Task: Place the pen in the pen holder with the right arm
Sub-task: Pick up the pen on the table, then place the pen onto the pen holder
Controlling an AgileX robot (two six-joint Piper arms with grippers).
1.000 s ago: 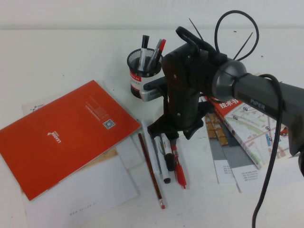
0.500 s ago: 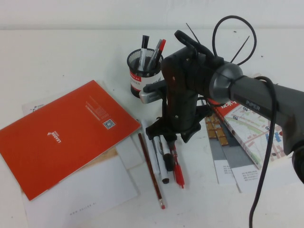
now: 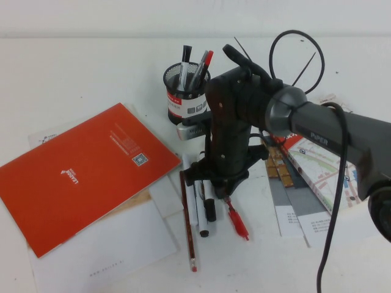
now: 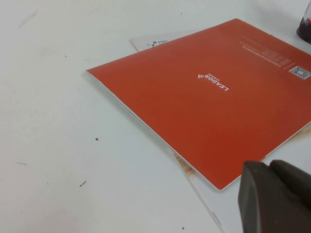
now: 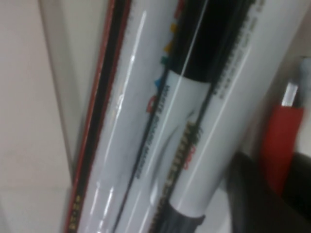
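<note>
A black mesh pen holder [image 3: 186,97] stands behind the middle of the table with several pens in it. In front of it lie a red pen [image 3: 237,221], white markers with black caps [image 3: 204,210] and a red-and-black pencil [image 3: 186,226]. My right gripper [image 3: 217,181] is pressed down on the upper ends of these pens. In the right wrist view its dark fingers [image 5: 252,194] close on either side of the red pen [image 5: 279,141], beside the white markers [image 5: 194,136]. My left gripper [image 4: 274,199] is shut and empty in front of the orange booklet [image 4: 214,97].
An orange booklet [image 3: 79,171] lies on white papers [image 3: 104,250] at the left. Map leaflets [image 3: 317,177] lie at the right under the right arm. The arm's black cables [image 3: 293,49] loop to the right of the holder.
My right gripper has moved down and a little left onto the pens. The red pen's free end has swung to the right. The markers and pencil have shifted left.
</note>
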